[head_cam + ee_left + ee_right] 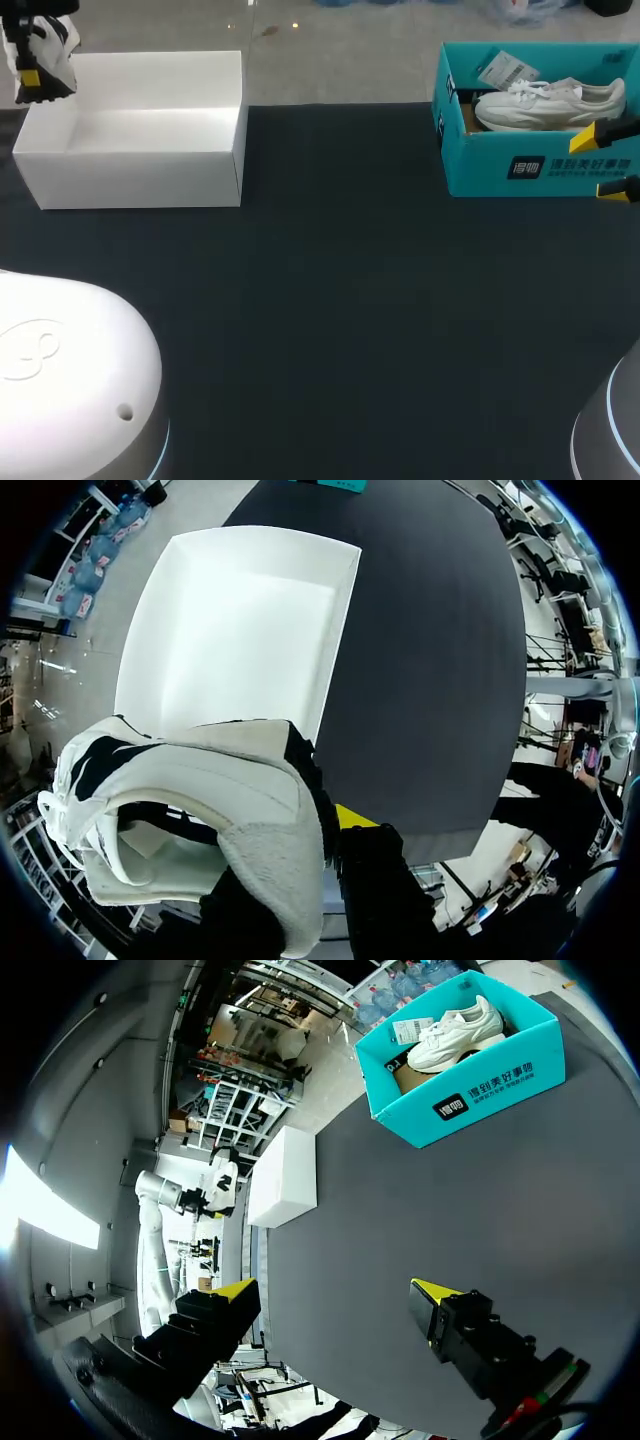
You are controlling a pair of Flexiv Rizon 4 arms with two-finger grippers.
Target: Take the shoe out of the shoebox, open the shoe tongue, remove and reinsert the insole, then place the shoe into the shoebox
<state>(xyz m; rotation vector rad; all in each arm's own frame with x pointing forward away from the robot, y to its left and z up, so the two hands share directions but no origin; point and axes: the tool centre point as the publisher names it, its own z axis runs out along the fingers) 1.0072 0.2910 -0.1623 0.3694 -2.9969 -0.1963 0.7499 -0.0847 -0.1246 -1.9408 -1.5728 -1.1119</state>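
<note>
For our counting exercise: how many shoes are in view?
2. A white shoe lies in the teal box; a second shoe is in the left gripper near the white box. More could be hidden.

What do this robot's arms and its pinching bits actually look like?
The left arm and right arm have smooth, rounded white shells edged by a glowing blue ring. The right gripper is black and blocky; its two fingers end in bright yellow wedge tips. The left gripper shows the same yellow tip.
</note>
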